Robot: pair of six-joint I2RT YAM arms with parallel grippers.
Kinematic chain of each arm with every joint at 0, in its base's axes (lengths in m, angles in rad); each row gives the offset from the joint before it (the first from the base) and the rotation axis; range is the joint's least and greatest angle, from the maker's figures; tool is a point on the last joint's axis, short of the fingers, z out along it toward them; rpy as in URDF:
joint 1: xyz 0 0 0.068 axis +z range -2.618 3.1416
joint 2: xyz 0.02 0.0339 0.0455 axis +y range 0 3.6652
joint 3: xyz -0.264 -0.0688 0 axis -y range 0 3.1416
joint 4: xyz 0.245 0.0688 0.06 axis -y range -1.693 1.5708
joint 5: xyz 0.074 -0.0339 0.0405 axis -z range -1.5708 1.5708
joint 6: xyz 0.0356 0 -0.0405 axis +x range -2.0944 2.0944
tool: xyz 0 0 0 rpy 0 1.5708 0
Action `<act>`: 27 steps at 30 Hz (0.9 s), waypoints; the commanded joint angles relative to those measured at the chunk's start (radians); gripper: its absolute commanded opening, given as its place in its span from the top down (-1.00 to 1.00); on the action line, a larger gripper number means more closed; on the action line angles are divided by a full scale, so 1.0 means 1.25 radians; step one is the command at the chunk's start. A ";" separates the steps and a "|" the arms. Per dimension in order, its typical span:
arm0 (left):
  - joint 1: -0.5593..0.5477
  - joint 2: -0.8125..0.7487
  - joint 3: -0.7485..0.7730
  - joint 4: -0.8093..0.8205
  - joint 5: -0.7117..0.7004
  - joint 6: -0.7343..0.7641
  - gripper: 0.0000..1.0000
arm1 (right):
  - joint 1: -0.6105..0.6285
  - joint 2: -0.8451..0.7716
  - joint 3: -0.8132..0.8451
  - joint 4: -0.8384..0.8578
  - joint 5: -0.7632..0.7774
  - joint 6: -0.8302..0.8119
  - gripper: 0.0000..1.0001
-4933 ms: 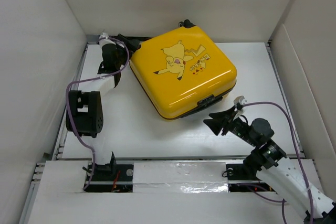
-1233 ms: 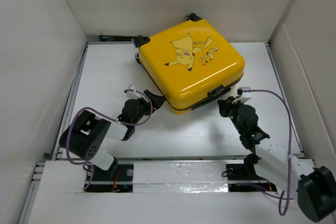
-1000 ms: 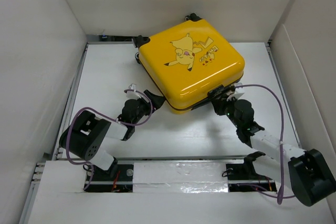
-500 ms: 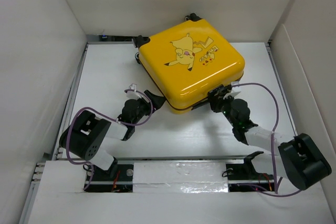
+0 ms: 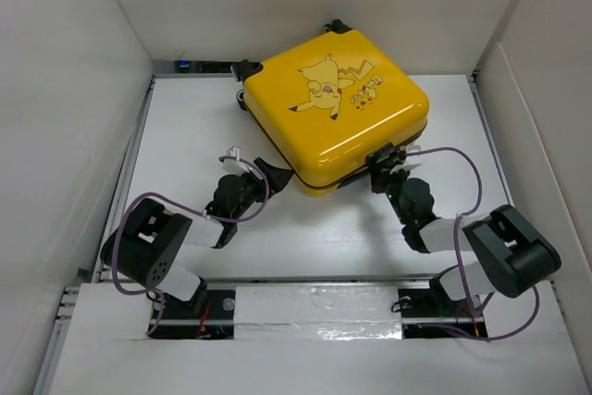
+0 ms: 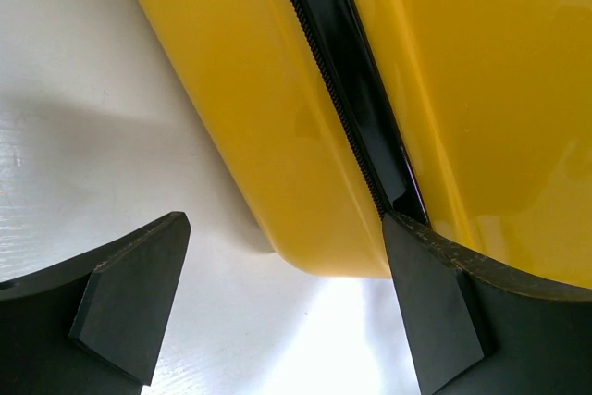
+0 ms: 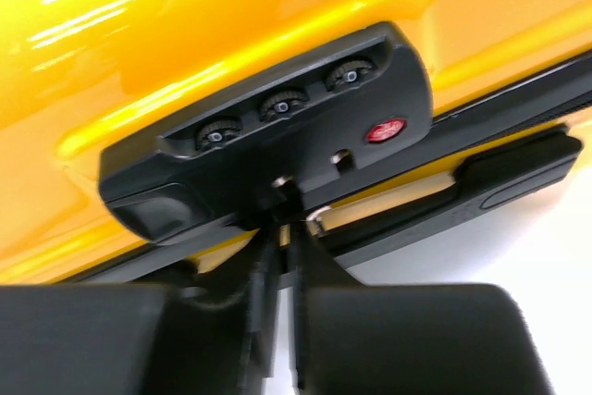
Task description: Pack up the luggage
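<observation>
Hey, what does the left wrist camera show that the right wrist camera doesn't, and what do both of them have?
Only the left wrist view: the left gripper wide open, a rounded corner of the luggage sitting between its fingers, and the black zipper running along the side.
Only the right wrist view: the black combination lock with three dials and a red mark, and the right gripper, its fingers almost together just under the lock.
Both: the glossy yellow shell up close, and some white table.

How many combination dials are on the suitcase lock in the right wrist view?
3, in a row on the black lock of the yellow luggage: left dial, middle dial, right dial just above the red badge. None seems hidden.
</observation>
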 commanded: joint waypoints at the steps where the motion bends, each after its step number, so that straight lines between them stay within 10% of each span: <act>1: -0.009 -0.032 0.005 0.070 0.019 0.011 -0.68 | 0.000 0.020 0.013 0.246 0.032 -0.024 0.87; 9: -0.009 -0.026 0.001 0.088 0.027 0.007 -0.67 | 0.018 -0.115 -0.013 0.188 -0.050 -0.032 1.00; 20: -0.080 -0.020 0.031 0.108 0.024 -0.013 -0.66 | 0.234 -0.497 0.080 -0.565 -0.216 0.016 1.00; 27: -0.103 -0.044 0.017 0.084 -0.006 -0.006 -0.66 | 0.171 -0.563 -0.023 -0.596 0.029 0.088 1.00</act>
